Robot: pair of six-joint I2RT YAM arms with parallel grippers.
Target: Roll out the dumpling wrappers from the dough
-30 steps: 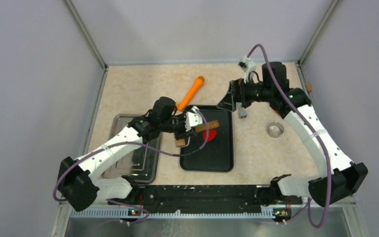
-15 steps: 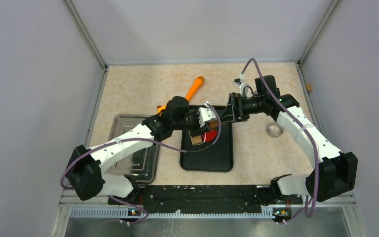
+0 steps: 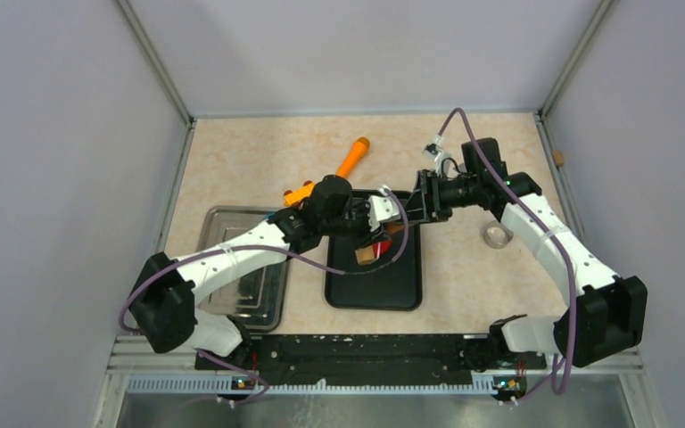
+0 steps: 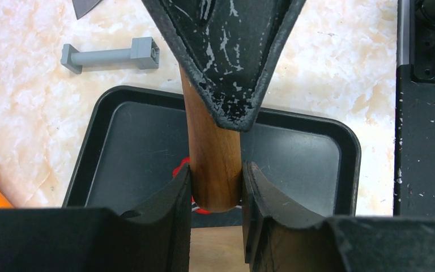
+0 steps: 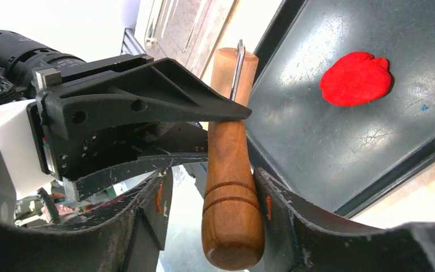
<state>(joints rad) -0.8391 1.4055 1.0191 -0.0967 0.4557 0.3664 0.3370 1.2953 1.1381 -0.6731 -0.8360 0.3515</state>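
The red dough [image 5: 355,78] is a small flat blob on the black tray [image 5: 328,147]. In the top view [image 3: 383,243] it is mostly hidden under the grippers. My left gripper [image 4: 215,175] is shut on a wooden roller [image 4: 212,147] and holds it above the tray [image 3: 375,285]. My right gripper [image 5: 209,181] is open around the roller's rounded handle end [image 5: 232,221]. Its right finger touches the wood and a gap shows on the left side. In the top view the two grippers, left [image 3: 373,234] and right [image 3: 408,212], meet over the tray's far end.
An orange tool [image 3: 350,160] lies on the table behind the tray. A steel tray [image 3: 241,276] stands to the left. A metal ring [image 3: 498,234] lies to the right. A grey bar tool [image 4: 110,55] lies beyond the tray's right edge.
My left gripper carried the roller rightward over the tray. My right arm swung in from the back right and down, and its jaws now stand around the roller's end.
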